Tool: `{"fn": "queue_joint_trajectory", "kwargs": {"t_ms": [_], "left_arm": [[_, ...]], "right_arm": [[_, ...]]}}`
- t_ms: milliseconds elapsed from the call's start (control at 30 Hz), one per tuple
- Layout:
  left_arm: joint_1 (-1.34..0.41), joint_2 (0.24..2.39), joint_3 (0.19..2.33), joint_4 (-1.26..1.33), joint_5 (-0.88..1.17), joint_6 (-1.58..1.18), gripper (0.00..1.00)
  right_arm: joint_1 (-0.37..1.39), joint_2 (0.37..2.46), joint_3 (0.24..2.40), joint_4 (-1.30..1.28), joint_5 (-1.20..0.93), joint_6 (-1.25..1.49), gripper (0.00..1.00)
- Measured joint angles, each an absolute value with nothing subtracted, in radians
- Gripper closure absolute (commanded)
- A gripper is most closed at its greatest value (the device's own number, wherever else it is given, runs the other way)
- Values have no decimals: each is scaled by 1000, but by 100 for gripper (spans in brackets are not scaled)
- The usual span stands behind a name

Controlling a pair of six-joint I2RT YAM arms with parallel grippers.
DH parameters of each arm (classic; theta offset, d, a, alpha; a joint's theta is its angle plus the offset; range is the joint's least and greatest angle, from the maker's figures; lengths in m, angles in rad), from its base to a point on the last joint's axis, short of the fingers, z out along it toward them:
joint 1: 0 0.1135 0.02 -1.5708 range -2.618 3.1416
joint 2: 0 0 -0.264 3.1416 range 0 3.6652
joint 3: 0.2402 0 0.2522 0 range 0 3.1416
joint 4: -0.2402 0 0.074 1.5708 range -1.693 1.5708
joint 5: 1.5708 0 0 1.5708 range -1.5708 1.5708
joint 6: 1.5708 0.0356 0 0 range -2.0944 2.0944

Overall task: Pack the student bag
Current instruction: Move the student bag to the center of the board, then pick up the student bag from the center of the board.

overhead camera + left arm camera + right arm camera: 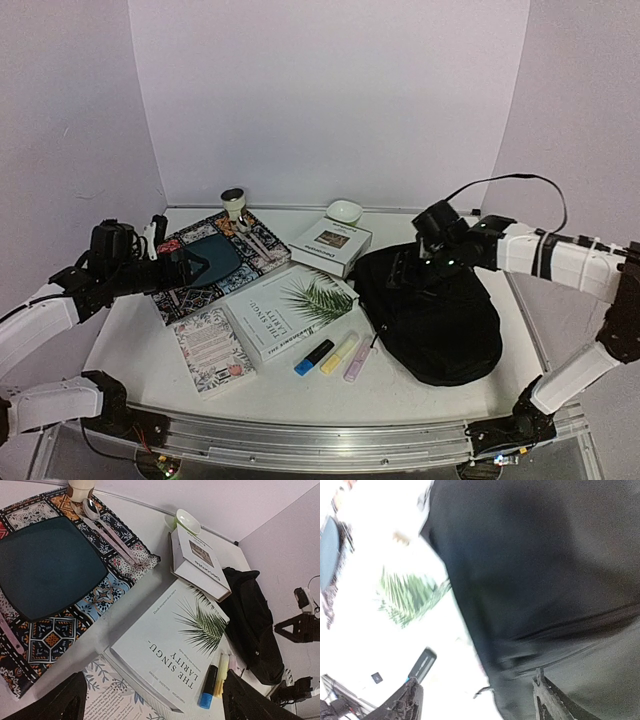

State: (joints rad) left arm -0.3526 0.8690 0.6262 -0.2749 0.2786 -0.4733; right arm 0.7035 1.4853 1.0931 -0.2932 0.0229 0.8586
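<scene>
From above, the student bag (435, 318) lies slumped on the table with one flank close to the table's right edge. The right gripper (418, 268) hovers over the bag's rear top, jaws spread and nothing in them. Everything to be packed appears to lie outside the bag: three highlighters (338, 355) just beside its near left corner, the palm-leaf book (290, 310) beyond them, and a boxed book (330, 245) off its rear left. The left gripper (188, 264) hangs well apart from the bag, over the patterned mat (190, 300). I judge the step in hand to be opening the bag. The next move calls for finding a zip pull or a fabric edge, and I cannot make out either. In the left wrist view the fingers (60, 702) stand wide and empty, with the bag at the far right. The right wrist view is blurred: black fabric fills most of it, with the fingers (550, 700) parted above it. Bare table lies behind and in front of the bag, while its book side is crowded.
</scene>
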Motion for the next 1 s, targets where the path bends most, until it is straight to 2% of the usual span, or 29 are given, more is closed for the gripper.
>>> {"fn": "queue_joint_trajectory", "kwargs": {"t_ms": [233, 433, 767, 1000], "left_arm": [[-510, 953, 636, -233, 204, -599, 5], [-707, 1066, 665, -197, 51, -689, 5], [-915, 1328, 837, -146, -100, -749, 5], [-1006, 1508, 963, -98, -109, -794, 7]], "right_arm": [[443, 1330, 970, -299, -15, 670, 15], [295, 1313, 823, -323, -53, 586, 14], [310, 1263, 617, -251, -226, 580, 14], [436, 1235, 581, -159, -273, 681, 13]]}}
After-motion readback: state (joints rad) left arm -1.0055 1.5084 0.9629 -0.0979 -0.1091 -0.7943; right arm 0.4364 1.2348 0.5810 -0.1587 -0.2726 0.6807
